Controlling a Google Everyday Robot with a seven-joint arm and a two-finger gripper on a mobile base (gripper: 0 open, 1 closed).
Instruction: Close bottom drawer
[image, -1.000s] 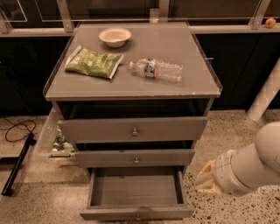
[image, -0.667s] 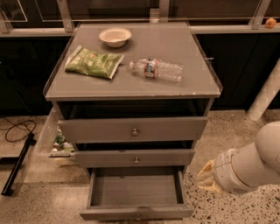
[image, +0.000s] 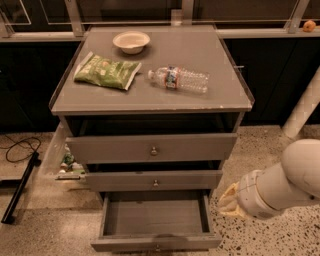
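Observation:
The bottom drawer (image: 155, 220) of the grey cabinet is pulled far out, open and empty, its slim front panel (image: 156, 244) at the frame's lower edge. The middle drawer (image: 154, 180) and top drawer (image: 152, 148) stand slightly out, each with a small round knob. My gripper (image: 229, 201) is at the lower right, at the end of the white arm (image: 285, 185), just right of the open drawer's right side and apart from it.
On the cabinet top (image: 150, 97) lie a white bowl (image: 131, 41), a green snack bag (image: 106, 72) and a plastic water bottle (image: 179, 79). A clear side bin (image: 62, 162) hangs at the left. A black cable (image: 20, 150) and a black bar (image: 19, 187) lie on the floor at the left. A white post (image: 302, 107) stands at the right.

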